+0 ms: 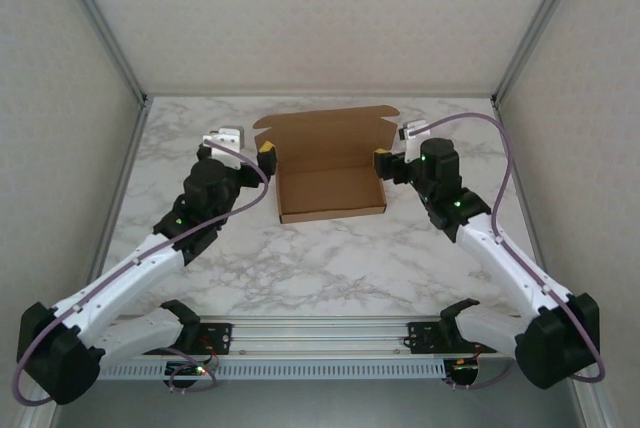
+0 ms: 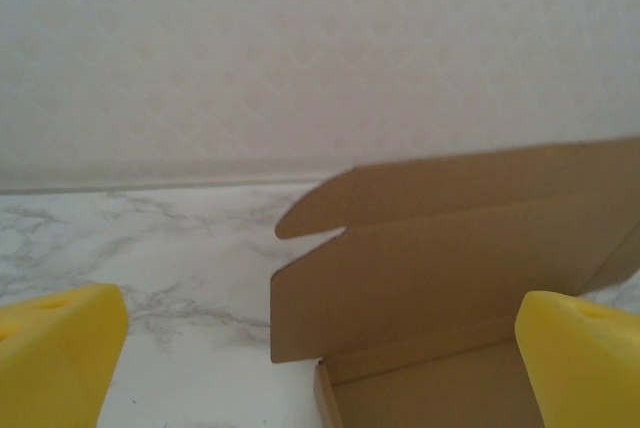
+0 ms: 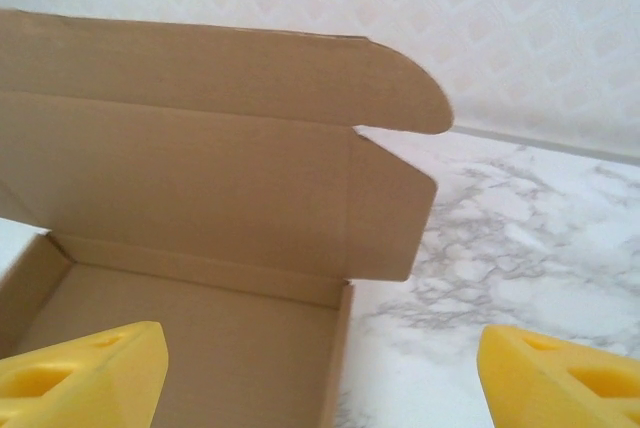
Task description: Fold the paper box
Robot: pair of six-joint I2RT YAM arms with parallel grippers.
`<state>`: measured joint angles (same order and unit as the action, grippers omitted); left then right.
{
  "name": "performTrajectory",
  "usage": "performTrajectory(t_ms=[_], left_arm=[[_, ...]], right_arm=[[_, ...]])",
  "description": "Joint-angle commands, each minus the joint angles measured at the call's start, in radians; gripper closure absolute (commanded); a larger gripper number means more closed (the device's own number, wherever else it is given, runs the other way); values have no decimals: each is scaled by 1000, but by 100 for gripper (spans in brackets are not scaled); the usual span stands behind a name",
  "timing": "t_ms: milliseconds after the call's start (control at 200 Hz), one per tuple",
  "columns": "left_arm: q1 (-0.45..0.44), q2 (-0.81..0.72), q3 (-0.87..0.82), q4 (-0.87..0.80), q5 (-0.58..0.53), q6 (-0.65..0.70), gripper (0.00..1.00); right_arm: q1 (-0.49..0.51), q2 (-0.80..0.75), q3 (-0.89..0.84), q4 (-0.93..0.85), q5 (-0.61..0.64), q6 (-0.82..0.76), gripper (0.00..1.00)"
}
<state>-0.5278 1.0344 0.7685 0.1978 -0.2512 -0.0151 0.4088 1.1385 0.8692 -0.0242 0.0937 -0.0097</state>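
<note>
The paper box (image 1: 330,191) lies mid-table as a shallow brown cardboard tray, its lid (image 1: 325,136) standing up at the far side with rounded side tabs. My left gripper (image 1: 264,159) is at the tray's far-left corner. In the left wrist view it (image 2: 320,358) is open, its yellow fingers (image 2: 55,358) wide apart on either side of the left wall (image 2: 328,400) without touching it. My right gripper (image 1: 384,162) is at the far-right corner. It (image 3: 325,378) is open as well, straddling the right wall (image 3: 338,358), with nothing gripped.
The marble table (image 1: 330,268) is enclosed by pale walls at the back and both sides. The metal frame posts (image 1: 520,48) stand in the far corners. The arms' base rail (image 1: 320,333) runs along the near edge.
</note>
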Motion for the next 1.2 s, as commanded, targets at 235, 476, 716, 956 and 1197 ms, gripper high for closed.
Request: performTrajectory(t_ms=[235,476,716,956,1197], left_arm=[[261,115,-133,328,317,-60,3],[308,213,-143,408,436,-108,4],[358,168,-222,506,296,-259,5],[468,313,-110,412,273,-516,9],[456,447,19,358,421,-610,13]], right_arm=[[-167,276,13,405,-317,-327,21],[-358,454,137,571,-629,-29,21],[-425,552,240,540,-639,233,35],[-412,651,349,306,-488,365,59],[-393,720,435,163,-593,412,68]])
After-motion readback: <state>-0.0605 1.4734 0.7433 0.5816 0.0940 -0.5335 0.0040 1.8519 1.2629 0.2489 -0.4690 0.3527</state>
